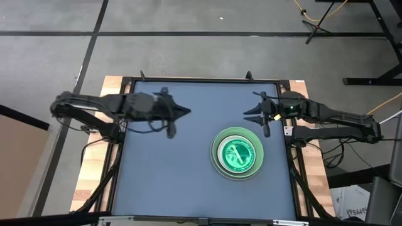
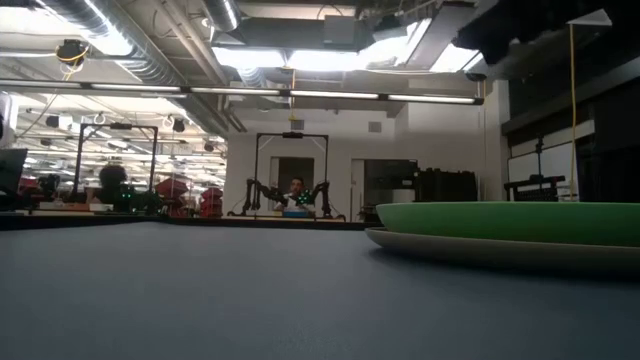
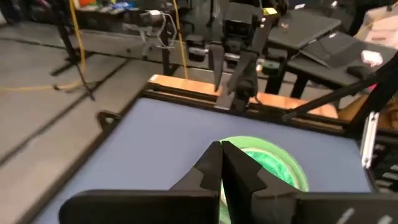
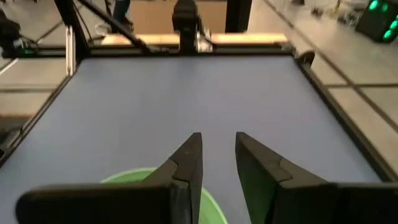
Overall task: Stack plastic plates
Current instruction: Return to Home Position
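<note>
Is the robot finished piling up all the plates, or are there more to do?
It looks finished. Done: the plates sit in one stack with a see-through green one on top, and none lies loose on the table. In hand: nothing. The left gripper is shut and empty, the right gripper is open and empty, and both are clear of the stack. Left: probably just parking the arms.

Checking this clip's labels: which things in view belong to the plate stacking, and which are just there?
Job: stack of plates; left gripper shut, right gripper open, both above the table.
Not job: person and another rig in the room behind.
</note>
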